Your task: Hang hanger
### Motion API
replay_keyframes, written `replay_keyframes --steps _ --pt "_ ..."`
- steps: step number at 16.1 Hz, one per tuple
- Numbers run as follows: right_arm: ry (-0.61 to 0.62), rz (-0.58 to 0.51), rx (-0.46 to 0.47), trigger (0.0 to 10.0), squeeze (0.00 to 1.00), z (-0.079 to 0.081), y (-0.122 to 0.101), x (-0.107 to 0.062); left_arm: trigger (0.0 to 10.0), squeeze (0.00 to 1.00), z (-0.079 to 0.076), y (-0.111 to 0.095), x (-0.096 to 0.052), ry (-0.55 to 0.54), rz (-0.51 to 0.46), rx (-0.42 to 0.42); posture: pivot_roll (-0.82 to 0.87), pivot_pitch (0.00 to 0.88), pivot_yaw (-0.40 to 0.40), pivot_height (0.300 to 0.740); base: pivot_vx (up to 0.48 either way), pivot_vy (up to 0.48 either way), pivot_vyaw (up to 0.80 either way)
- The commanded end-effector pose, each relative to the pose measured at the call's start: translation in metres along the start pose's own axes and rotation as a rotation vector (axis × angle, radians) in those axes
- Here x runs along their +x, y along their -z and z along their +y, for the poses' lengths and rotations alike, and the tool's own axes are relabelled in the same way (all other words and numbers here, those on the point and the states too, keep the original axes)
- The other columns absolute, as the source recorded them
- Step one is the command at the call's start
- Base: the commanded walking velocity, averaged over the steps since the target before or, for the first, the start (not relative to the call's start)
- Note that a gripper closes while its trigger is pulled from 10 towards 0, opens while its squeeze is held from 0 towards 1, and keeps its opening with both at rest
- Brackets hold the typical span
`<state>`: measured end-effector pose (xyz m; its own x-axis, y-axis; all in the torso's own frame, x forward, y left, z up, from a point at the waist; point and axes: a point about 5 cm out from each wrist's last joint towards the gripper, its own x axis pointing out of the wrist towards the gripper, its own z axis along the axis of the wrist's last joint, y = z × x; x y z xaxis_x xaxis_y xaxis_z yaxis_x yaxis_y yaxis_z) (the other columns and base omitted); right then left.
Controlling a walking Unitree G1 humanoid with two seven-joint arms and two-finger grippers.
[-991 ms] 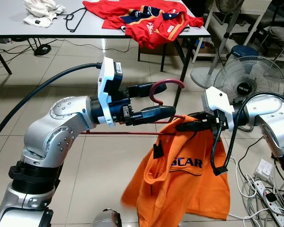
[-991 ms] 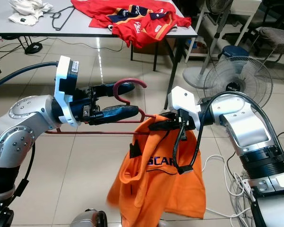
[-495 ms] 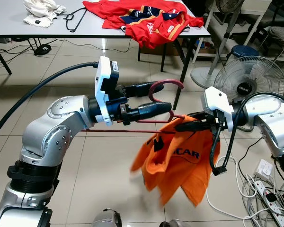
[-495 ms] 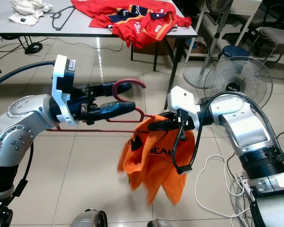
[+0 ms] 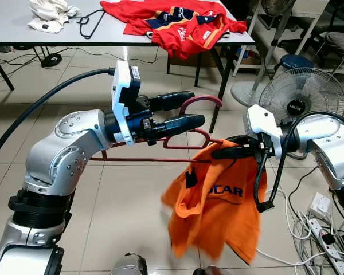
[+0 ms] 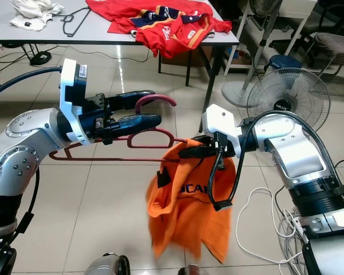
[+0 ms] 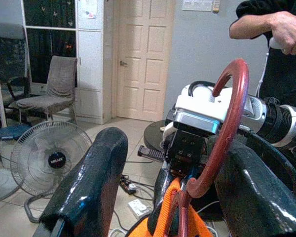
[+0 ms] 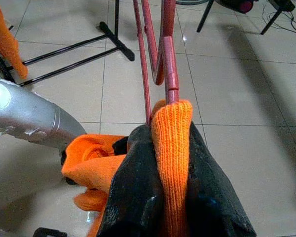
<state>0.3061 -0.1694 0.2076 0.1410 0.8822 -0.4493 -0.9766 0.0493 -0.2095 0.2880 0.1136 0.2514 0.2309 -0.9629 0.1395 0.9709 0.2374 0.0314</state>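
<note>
Between two grippers, one red hanger, one orange shirt

The left end effector is reaching in from nine o'clock with its two black fingers spread, the hook of a red hanger sitting between them. The right end effector is coming from three o'clock, pinching the collar of an orange shirt draped from the hanger. At twelve o'clock, red clothes are lying on the counter.

table | red shirts | fan | power strip
</note>
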Motion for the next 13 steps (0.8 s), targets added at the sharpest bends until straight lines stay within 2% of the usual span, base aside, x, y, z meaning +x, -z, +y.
replay_keyframes --steps 1,2,5,7,8,9,10,13 --pt "0.021 -0.019 -0.062 10.0 0.0 -0.0055 -0.0153 -0.0054 8.2 0.0 0.0017 -0.0055 0.0005 0.008 -0.01 0.017 -0.04 0.061 -0.026 0.74 0.0 0.0 0.0" --pt "0.021 -0.019 -0.062 10.0 0.0 -0.0057 -0.0153 -0.0055 4.7 0.0 0.0018 -0.0057 0.0006 0.012 -0.013 0.015 -0.04 0.061 -0.026 0.74 0.0 0.0 0.0" --pt "0.023 -0.015 -0.061 10.0 0.0 -0.0063 -0.0146 -0.0066 3.9 0.0 0.0021 -0.0089 -0.0021 0.017 -0.022 0.016 -0.04 0.06 -0.028 0.74 0.0 0.0 0.0" --pt "0.024 -0.011 -0.059 10.0 0.0 -0.0068 -0.0137 -0.0078 1.3 0.0 0.003 -0.0117 -0.0058 0.016 -0.032 0.016 -0.04 0.059 -0.03 0.74 0.0 0.0 0.0" --pt "0.024 -0.011 -0.059 10.0 0.0 -0.0071 -0.0138 -0.0076 0.7 0.0 0.003 -0.0114 -0.0058 0.017 -0.033 0.015 -0.04 0.06 -0.03 0.74 0.0 0.0 0.0" --pt "0.024 -0.011 -0.06 10.0 0.0 -0.0071 -0.0139 -0.0075 0.7 0.0 0.0029 -0.0113 -0.0058 0.018 -0.033 0.015 -0.04 0.06 -0.03 0.74 0.0 0.0 0.0" --pt "0.025 -0.012 -0.061 10.0 0.0 -0.0074 -0.0141 -0.0076 0.0 0.0 0.0023 -0.0108 -0.005 0.022 -0.037 0.013 -0.04 0.06 -0.029 0.74 0.0 0.0 0.0" --pt "0.025 -0.012 -0.062 10.0 0.0 -0.0079 -0.0147 -0.0082 0.0 0.0 0.001 -0.0108 -0.0017 0.033 -0.047 0.007 -0.04 0.061 -0.028 0.74 0.0 0.0 0.0"
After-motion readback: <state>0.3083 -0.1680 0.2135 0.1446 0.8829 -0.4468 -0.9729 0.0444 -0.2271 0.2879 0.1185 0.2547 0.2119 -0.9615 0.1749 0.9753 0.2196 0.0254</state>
